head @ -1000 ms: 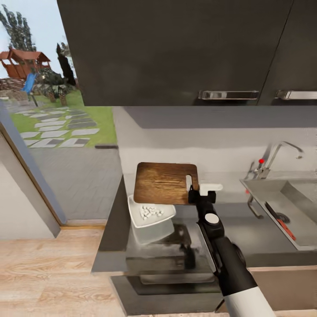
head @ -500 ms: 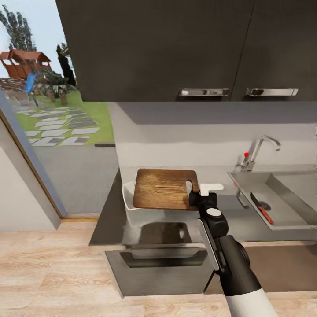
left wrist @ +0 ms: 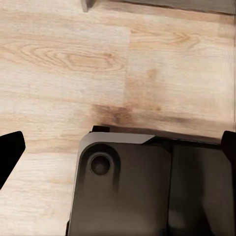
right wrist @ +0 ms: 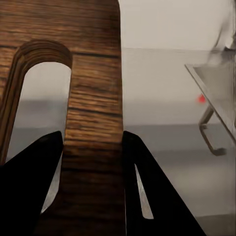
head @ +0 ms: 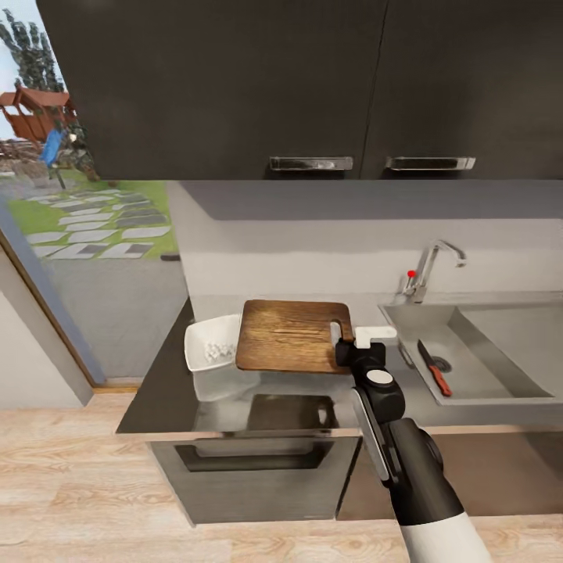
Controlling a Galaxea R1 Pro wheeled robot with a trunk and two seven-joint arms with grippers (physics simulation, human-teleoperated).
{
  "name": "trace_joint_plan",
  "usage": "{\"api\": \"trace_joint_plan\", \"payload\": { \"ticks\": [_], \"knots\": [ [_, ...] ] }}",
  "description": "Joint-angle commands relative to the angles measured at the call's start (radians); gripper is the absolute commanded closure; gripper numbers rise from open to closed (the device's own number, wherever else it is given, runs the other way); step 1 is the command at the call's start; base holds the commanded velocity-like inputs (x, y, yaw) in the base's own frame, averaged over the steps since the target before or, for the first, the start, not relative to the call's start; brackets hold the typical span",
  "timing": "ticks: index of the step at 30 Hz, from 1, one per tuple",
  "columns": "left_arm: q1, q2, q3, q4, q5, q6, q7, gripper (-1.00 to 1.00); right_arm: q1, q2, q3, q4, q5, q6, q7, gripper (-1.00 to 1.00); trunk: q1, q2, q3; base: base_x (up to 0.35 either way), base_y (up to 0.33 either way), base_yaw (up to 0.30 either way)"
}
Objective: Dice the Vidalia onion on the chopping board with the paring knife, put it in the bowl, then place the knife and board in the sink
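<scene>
chopping board (head: 291, 335) unmarked, clamped by right gripper (head: 353, 342)

Dark upper cabinets (head: 234, 86), light wood floor (head: 70, 477), garden window (head: 78, 156).

A kitchen: dark cabinets (head: 234, 78), steel sink (head: 500, 352), grey countertop (head: 164, 391).

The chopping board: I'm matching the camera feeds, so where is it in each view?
Head view: chopping board at centre, its slot end held by the right gripper.
Right wrist view: board between the fingers.
Left wrist view: not in it.
Shared landmark: red faucet knob.
</scene>
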Motion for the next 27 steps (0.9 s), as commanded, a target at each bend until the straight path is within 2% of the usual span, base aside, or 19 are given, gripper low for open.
{"api": "trace_joint_plan", "payload": {
  "ticks": [1,27],
  "knots": [
    [0.001,-0.001,0.001,-0.002,0.006,-0.001,0.001,-1.00,-0.001,0.000,0.002,-0.001,0.008,0.007,-0.002,1.00,0.000,-0.001,-0.001,0.000,-0.306,0.000],
    [0.001,-0.001,0.001,-0.001,0.006,-0.001,0.001,-1.00,-0.001,0.000,0.002,-0.001,0.008,0.007,-0.002,1.00,0.000,-0.001,-0.001,0.000,-0.305,0.000]
  ]
}}
